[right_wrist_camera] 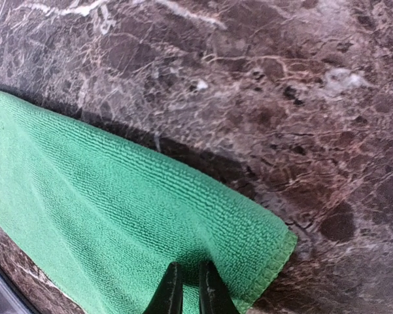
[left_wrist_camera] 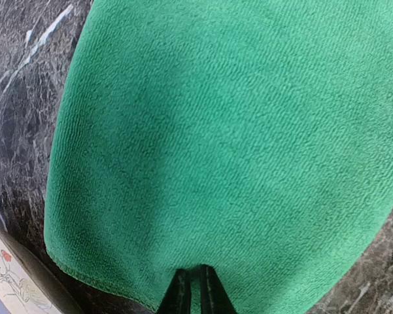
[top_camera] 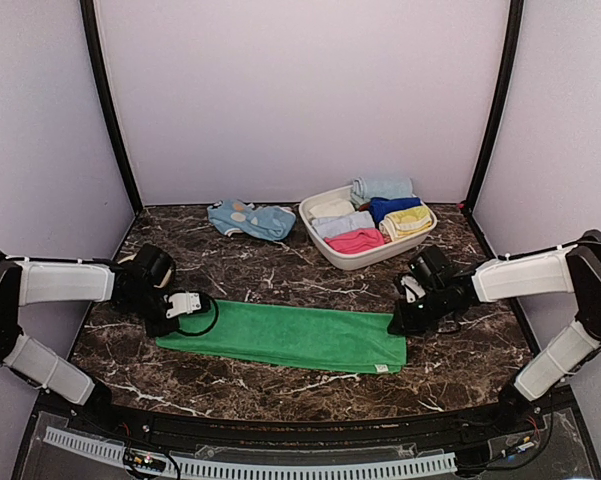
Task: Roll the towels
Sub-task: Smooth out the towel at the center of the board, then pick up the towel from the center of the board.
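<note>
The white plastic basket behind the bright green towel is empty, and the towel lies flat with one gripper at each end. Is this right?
Not quite. The white plastic basket is not empty: the top external view shows several rolled cloths in it. The bright green towel does lie flat, with the left gripper and right gripper at its ends.

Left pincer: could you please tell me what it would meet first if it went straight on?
The green towel: the left pincer sits at its edge, pointing along the cloth, close to the table top.
</note>
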Motion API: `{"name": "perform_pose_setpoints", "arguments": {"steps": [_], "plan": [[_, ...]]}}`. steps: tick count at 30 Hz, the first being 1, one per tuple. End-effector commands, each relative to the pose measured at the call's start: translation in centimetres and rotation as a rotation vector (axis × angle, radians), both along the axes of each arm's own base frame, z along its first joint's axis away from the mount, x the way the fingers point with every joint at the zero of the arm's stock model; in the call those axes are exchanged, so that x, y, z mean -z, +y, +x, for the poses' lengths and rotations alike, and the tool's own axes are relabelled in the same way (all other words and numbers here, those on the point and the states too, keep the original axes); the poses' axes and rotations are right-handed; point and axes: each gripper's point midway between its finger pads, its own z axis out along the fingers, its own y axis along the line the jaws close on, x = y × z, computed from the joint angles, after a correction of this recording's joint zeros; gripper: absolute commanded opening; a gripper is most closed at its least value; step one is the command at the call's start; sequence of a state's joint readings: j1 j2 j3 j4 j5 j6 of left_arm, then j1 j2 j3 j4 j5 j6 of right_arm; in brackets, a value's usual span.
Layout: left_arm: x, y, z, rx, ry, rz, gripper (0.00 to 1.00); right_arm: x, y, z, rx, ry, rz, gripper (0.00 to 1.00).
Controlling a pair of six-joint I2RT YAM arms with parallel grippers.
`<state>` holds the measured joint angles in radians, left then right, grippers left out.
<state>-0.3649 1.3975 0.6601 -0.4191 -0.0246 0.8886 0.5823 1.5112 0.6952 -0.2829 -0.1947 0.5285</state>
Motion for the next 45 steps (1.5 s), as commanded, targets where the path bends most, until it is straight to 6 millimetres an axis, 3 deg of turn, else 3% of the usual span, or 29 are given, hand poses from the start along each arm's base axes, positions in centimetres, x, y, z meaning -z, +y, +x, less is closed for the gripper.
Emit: {"name": "perform_pose_setpoints", "arguments": {"steps": [1, 5, 9, 11, 13, 14, 15, 16, 17, 18, 20, 23, 27, 30, 34, 37, 45], "plan": [[2.6, 2.3, -2.1, 0.008, 0.032, 0.102, 0.08, 0.2, -1.8, 0.8, 0.024, -0.027, -0.048, 0.12], [-0.1, 1.6, -0.4, -0.031, -0.027, 0.065, 0.12, -0.5, -2.4, 1.7, 0.019, -0.054, -0.098, 0.14], [-6.2, 0.7, 2.6, -0.097, -0.154, 0.006, 0.22, -3.1, -2.6, 2.7, 0.023, -0.118, -0.113, 0.19], [-10.0, 0.5, 4.2, -0.128, -0.258, -0.036, 0.44, -4.6, -2.9, 3.3, 0.030, -0.163, -0.126, 0.26], [-13.8, 0.8, 6.1, -0.196, -0.400, -0.108, 0.85, -6.3, -3.2, 4.0, 0.041, -0.228, -0.128, 0.33], [-15.1, 1.4, 6.8, -0.245, -0.472, -0.128, 0.97, -7.3, -3.5, 4.5, 0.051, -0.269, -0.132, 0.39], [-16.5, 1.9, 7.3, -0.279, -0.534, -0.148, 0.99, -8.6, -3.7, 5.0, 0.065, -0.319, -0.131, 0.50], [-17.4, 2.2, 7.5, -0.298, -0.570, -0.168, 0.99, -9.6, -4.2, 5.5, 0.089, -0.366, -0.140, 0.70], [-18.2, 2.2, 7.3, -0.304, -0.584, -0.191, 0.99, -10.5, -4.7, 5.9, 0.120, -0.403, -0.146, 0.96], [-18.5, 2.1, 7.1, -0.306, -0.579, -0.209, 0.99, -11.3, -5.4, 6.4, 0.179, -0.442, -0.154, 1.00], [-18.0, 1.6, 6.3, -0.302, -0.514, -0.229, 0.99, -12.2, -7.0, 7.2, 0.289, -0.459, -0.172, 1.00], [-16.1, 0.4, 4.7, -0.267, -0.369, -0.257, 0.99, -11.7, -7.7, 7.0, 0.310, -0.401, -0.156, 1.00], [-13.9, -0.6, 3.1, -0.237, -0.252, -0.287, 0.99, -11.1, -4.9, 6.3, 0.184, -0.402, -0.021, 1.00], [-11.1, -0.4, 2.3, -0.202, -0.199, -0.250, 0.99, -8.7, -3.9, 5.4, 0.129, -0.290, -0.022, 1.00], [-7.8, -0.2, 1.4, -0.163, -0.145, -0.204, 0.99, -5.3, -2.4, 4.0, 0.065, -0.163, -0.024, 0.91], [-5.8, 0.4, 1.1, -0.146, -0.129, -0.155, 0.98, -4.0, -1.9, 3.6, 0.047, -0.139, -0.026, 0.89], [-3.1, 1.4, 0.3, -0.109, -0.101, -0.079, 0.98, -2.2, -0.9, 3.6, -0.004, -0.090, -0.020, 0.77]]}}
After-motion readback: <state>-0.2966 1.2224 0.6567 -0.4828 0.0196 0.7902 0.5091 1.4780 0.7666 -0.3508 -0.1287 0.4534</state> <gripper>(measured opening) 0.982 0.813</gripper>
